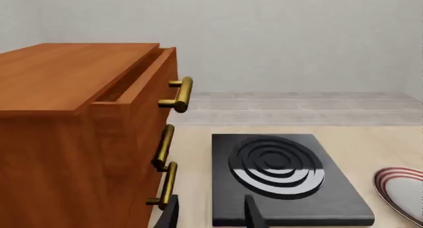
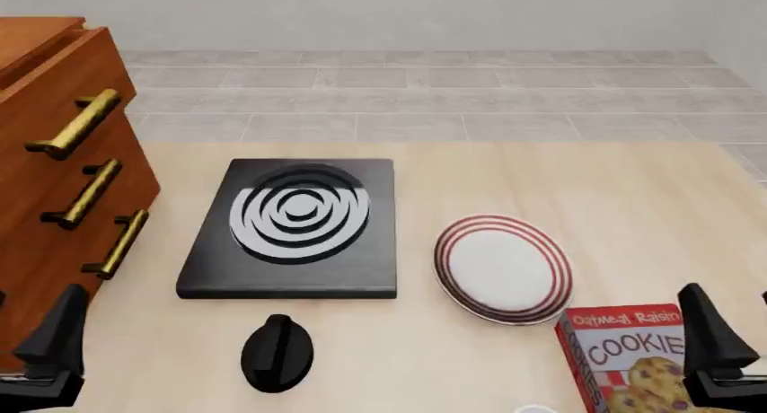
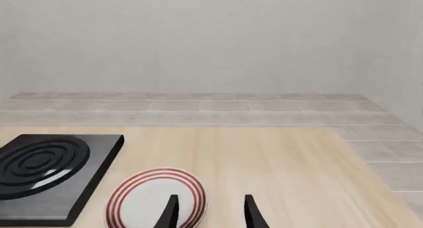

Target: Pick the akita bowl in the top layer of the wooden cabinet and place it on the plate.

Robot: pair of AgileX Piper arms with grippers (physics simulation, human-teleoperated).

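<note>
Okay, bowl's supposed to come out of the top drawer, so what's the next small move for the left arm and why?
Probably bring the left pincer, which is open and empty, up to the top layer, which stands partly pulled out. The akita bowl isn't visible in any view, so looking down into that drawer seems needed first. The plate lies bare.

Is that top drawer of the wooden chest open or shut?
Slightly open: the top drawer juts past the cabinet front, leaving a gap. Contents hidden.

Reddish-brown wooden three-drawer cabinet (image 2: 48, 162), brass bar handles. Black square stove (image 2: 294, 229), white concentric rings. Round white plate (image 2: 501, 269), red rim rings. Red cookie box (image 2: 623, 359). Pale wood tabletop (image 2: 599, 197).
</note>
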